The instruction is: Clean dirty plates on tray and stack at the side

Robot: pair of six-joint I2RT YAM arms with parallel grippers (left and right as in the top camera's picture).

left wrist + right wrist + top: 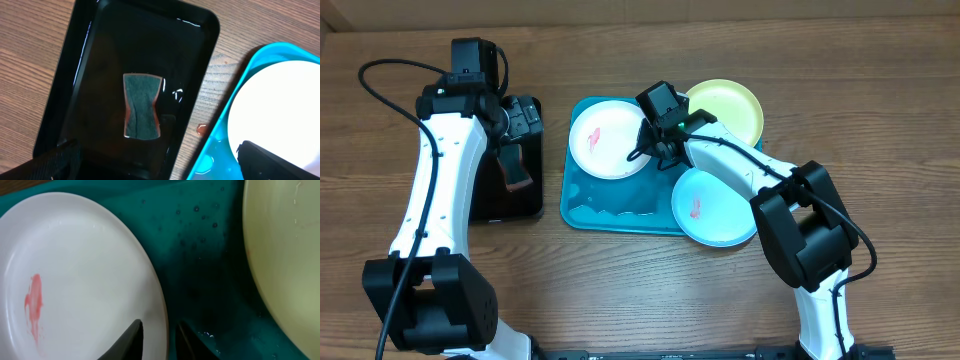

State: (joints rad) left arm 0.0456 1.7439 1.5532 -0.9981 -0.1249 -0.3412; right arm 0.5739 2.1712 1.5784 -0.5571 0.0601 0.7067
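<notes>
Right gripper is down at the right edge of the white plate, fingers apart and straddling its rim: one tip over the plate, the other over the wet turquoise tray. Whether they touch the rim, I can't tell. That white plate lies in the tray's upper left and has a red smear left of its centre. The pale yellow plate sits at the tray's upper right corner, hanging past the rim. The blue-rimmed plate lies at the lower right, also overlapping the tray's edge, with a red streak on it. Over on the left of the frame, the left gripper hangs above the black tray, jaws wide apart and holding nothing, with the sponge lying flat in the tray below it. The two trays sit side by side on the wooden table, close but not touching.
</notes>
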